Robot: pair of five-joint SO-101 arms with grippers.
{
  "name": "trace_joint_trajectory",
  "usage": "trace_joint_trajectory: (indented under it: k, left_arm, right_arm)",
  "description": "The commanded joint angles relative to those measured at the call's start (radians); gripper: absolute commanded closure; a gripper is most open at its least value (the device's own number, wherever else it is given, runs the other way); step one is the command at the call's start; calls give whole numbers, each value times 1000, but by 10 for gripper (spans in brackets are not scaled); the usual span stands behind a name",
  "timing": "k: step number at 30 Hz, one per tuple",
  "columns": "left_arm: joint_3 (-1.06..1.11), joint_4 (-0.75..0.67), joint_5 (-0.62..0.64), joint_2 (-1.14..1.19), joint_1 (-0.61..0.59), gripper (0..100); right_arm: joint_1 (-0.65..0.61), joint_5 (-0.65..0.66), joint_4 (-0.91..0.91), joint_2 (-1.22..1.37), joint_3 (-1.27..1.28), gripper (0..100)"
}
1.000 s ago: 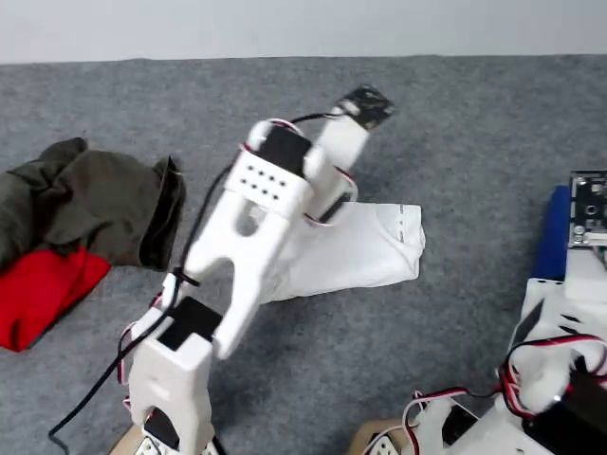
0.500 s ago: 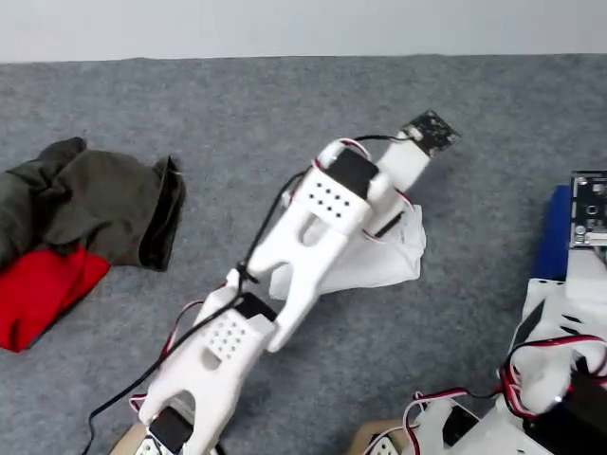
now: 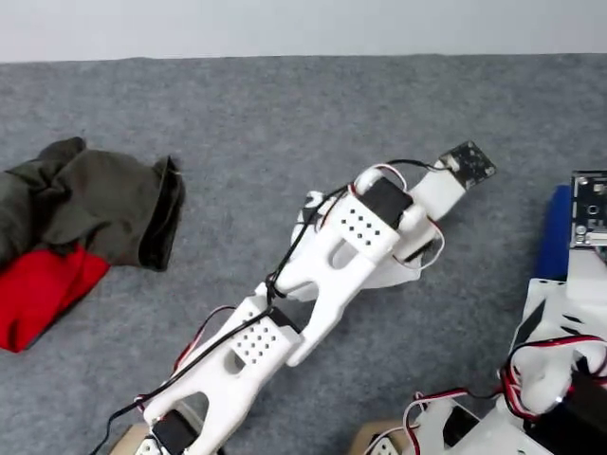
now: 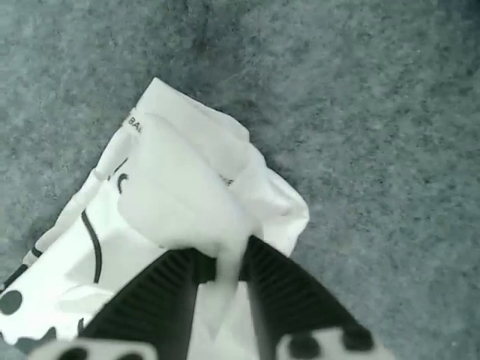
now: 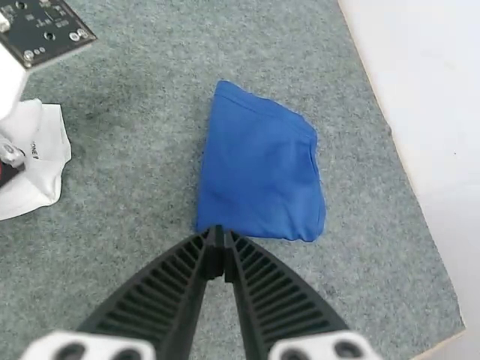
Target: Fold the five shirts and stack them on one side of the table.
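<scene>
Between the black jaws of my left gripper [image 4: 223,264] sits a pinched fold of the crumpled white shirt [image 4: 187,180], over grey carpet [image 4: 375,112] — its small dark print unreadable. My right gripper [image 5: 217,238] is clenched empty, just short of the folded blue shirt [image 5: 259,169] — far off, a crumpled olive shirt [image 3: 95,204] overlaps a red shirt [image 3: 38,289].

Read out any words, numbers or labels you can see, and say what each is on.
On the white shirt: small dark print near its edge, too blurred and cut off to read.
On the circuit board: tiny markings, too small to read.
Nothing quotable.
</scene>
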Motion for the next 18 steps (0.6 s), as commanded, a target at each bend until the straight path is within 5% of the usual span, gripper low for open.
trace_joint_trajectory:
  k: [1, 13, 18]
  left_arm:
    - [-45, 26, 14, -40, -3, 810]
    - [-41, 26, 28, -199, -183, 791]
    - [4, 28, 17, -192, -275, 882]
  right_arm:
    - [10, 6, 35, 5, -2, 989]
    - [10, 8, 35, 5, -2, 989]
    - [10, 8, 35, 5, -2, 989]
